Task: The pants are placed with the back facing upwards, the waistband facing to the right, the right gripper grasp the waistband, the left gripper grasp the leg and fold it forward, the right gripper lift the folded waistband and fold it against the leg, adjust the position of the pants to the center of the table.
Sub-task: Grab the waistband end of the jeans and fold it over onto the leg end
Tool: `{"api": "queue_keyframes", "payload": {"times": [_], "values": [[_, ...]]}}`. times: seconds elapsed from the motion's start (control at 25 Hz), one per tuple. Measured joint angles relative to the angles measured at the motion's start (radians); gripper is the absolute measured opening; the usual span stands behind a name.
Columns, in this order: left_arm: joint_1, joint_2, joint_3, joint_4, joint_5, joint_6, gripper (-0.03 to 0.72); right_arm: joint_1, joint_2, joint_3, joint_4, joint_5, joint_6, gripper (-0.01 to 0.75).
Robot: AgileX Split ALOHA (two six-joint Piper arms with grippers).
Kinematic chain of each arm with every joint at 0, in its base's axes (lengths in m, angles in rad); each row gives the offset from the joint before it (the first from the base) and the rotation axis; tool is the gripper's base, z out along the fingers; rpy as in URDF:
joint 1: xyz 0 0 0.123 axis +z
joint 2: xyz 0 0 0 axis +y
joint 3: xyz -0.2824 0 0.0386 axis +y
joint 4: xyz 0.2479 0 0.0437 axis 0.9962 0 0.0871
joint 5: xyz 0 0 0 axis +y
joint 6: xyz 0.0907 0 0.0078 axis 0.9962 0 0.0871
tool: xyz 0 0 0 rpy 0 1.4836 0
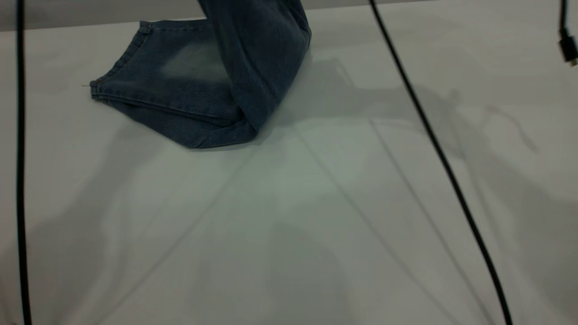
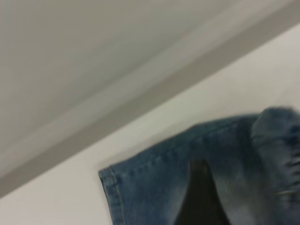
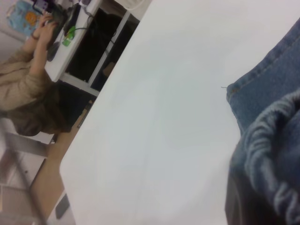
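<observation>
The faded blue denim shorts lie upper left on the pale desk, their gathered waistband lifted off-frame, soft, floppy cloth best pinched at that thick band; either claw's state I cannot tell.

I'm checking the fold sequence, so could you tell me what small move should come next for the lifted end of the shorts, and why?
Probably carry the raised waistband further over the flat legs toward the leg hem, then lower it. In the exterior view part of the pants rises out of frame while the rest lies flat on the table, so the fold looks unfinished. The right gripper itself is not clearly visible.
</observation>
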Motion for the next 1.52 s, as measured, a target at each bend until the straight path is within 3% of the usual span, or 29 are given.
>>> {"api": "queue_keyframes", "payload": {"times": [0.28, 0.68, 0.92, 1.04, 1.32, 1.52], "values": [[0.000, -0.042, -0.001, -0.077, -0.001, 0.000, 0.464, 0.082, 0.046, -0.003, 0.093, -0.105, -0.058, 0.060], [-0.001, -0.042, -0.001, -0.098, -0.002, 0.000, 0.464, 0.181, 0.121, -0.077, 0.209, -0.172, -0.103, 0.060], [-0.001, -0.042, -0.001, -0.099, -0.003, 0.000, 0.464, 0.210, 0.183, -0.092, 0.262, -0.233, -0.102, 0.088], [-0.001, -0.042, -0.001, -0.096, -0.003, 0.000, 0.464, 0.209, 0.195, -0.094, 0.259, -0.207, -0.101, 0.164], [-0.001, -0.042, -0.001, -0.096, -0.003, 0.000, 0.464, 0.209, 0.195, -0.112, 0.252, -0.180, -0.090, 0.484], [-0.001, -0.042, -0.001, -0.096, -0.003, 0.000, 0.464, 0.208, 0.194, -0.138, 0.210, -0.179, -0.088, 0.583]]}}
